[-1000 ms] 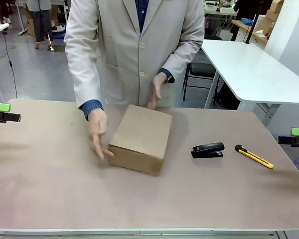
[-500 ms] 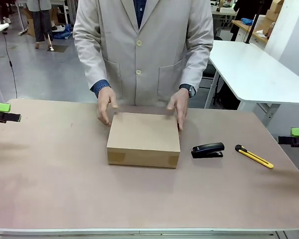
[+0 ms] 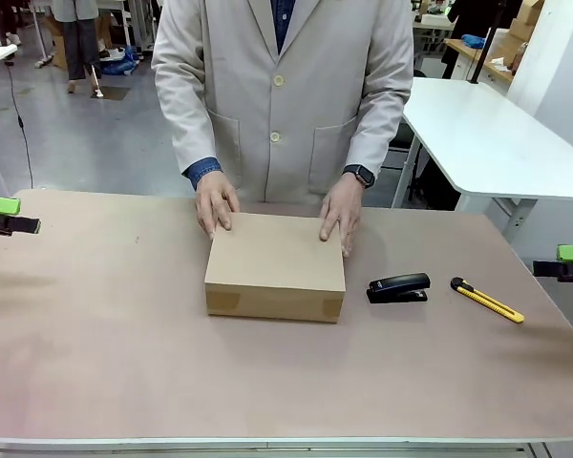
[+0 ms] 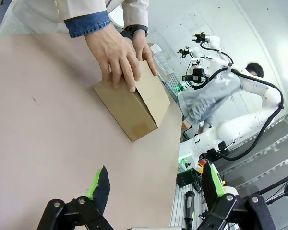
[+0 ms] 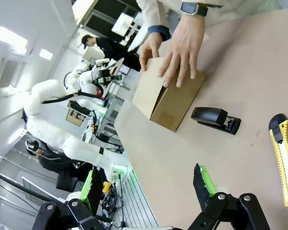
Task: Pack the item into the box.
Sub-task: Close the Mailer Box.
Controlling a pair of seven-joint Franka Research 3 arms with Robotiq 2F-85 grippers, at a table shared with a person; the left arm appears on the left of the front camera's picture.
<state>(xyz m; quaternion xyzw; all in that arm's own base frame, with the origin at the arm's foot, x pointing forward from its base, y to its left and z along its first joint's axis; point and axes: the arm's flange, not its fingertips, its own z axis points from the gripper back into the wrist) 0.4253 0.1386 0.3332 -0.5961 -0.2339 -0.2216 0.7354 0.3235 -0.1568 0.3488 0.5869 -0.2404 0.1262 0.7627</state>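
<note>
**Inspector:** Where is the box?

**Assistant:** The box [image 3: 275, 266] sits closed, mid-worktop [image 3: 95, 363], lid down. The person's two hands [image 3: 215, 203] rest on its far edge. The pouch cannot be seen.

**Inspector:** The robot's hands?

**Assistant:** Left hand [image 4: 153, 189] and right hand [image 5: 146, 184] both stand wide, holding nothing, at opposite worktop edges, well apart from the box.

**Inspector:** Other items?

**Assistant:** A black stapler [image 3: 398, 287] lies just right of the box; a yellow utility knife [image 3: 486, 299] lies beyond it.
</note>
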